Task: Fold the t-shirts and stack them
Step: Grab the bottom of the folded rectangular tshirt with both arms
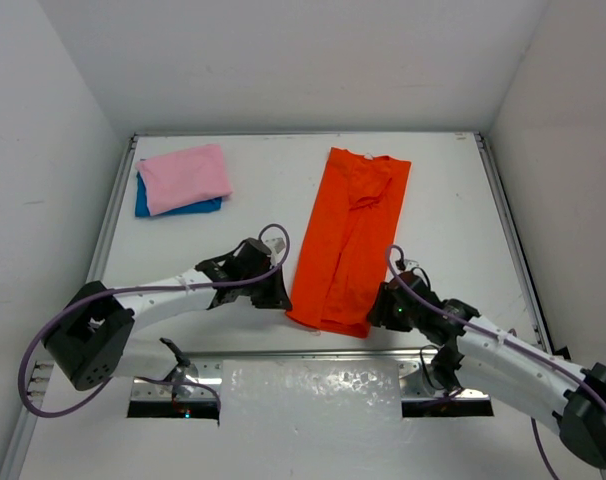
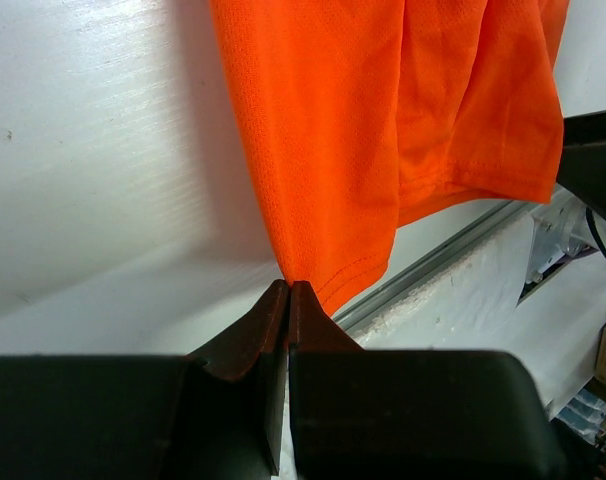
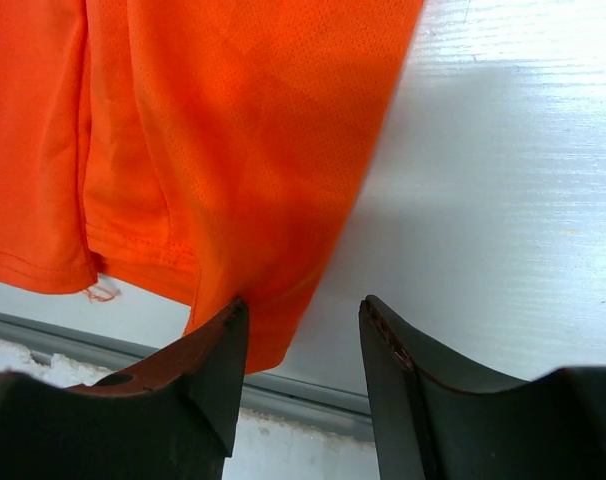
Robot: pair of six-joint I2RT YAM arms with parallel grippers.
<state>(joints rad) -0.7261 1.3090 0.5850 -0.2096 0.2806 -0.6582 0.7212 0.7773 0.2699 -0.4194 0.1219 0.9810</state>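
Okay, orange shirt [image 1: 348, 240]: flat on table [image 1: 453, 200], right of centre, folded into a long strip, collar end far, hem near the rail [image 1: 313, 352].
Pink shirt [image 1: 185, 177]: folded, far-left corner of table, stacked on blue shirt.
Blue shirt [image 1: 153, 207]: under pink shirt, only left and near edges peeking out.
Left gripper [image 1: 273, 293]: at near-left hem corner of orange shirt; jaws pressed together, tips touching that corner; cloth pinched or not, cannot tell.
Right gripper [image 1: 381, 308]: at near-right hem corner; jaws moderately apart, holding nothing; one finger [image 3: 218, 365] overlapping the corner, the other over bare table just beside the cloth edge.
Hem detail: layers overlapping at near edge, loose thread [image 3: 101, 292] under one layer in right wrist view.
Spacing: both grippers well apart from the pink-on-blue stack.
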